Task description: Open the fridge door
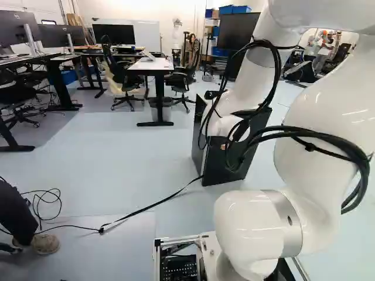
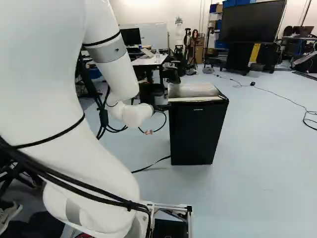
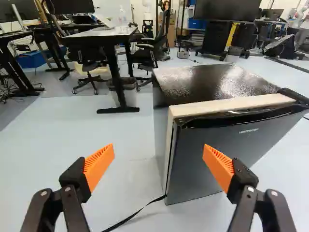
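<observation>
In the right base view my gripper (image 2: 158,104) hangs left of a small black fridge (image 2: 195,134), not touching it. The wrist view shows the gripper (image 3: 158,162) open, its orange pads wide apart with nothing held. Ahead stands the fridge (image 3: 212,84) with its glossy top. Its dark door (image 3: 227,150) looks closed, a pale strip running along the top edge. The door's near upright edge lies between the two fingers' directions, farther out. In the left base view the arm covers part of the fridge (image 1: 202,132).
A black strap (image 1: 149,206) runs over the floor to the fridge's base. Beyond are a white desk (image 1: 151,64), office chairs (image 1: 124,76) and a large screen (image 2: 251,22). A person's leg and shoe (image 1: 45,243) show at the left of the left base view.
</observation>
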{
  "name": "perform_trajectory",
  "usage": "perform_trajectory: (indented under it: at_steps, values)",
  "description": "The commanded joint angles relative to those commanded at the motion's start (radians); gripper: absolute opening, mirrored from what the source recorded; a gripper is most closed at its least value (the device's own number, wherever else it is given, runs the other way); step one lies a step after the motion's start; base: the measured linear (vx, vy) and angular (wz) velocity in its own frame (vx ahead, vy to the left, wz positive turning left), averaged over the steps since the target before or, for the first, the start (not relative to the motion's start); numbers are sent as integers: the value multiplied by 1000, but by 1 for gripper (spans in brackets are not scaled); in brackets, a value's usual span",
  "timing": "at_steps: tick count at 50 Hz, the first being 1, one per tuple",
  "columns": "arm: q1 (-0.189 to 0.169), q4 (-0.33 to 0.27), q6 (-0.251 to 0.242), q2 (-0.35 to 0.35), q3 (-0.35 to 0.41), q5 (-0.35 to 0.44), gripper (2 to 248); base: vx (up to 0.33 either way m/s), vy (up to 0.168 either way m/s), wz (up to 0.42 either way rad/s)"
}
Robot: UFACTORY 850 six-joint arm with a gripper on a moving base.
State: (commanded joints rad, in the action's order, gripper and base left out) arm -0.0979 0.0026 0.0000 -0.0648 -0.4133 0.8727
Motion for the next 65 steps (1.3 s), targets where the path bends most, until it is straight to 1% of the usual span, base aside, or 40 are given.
perform_trajectory:
  at_steps: [8,18,32,44,65]
  values:
    - [7,19,0,-31,-33,0,247,0,0,0]
    - [25,53,0,-59,-63,0,247,0,0,0]
    - [55,122,0,-88,-96,0,247,0,0,0]
    - [82,211,0,-112,-122,0,247,0,0,0]
    - [137,399,0,-149,-165,0,247,0,0,0]
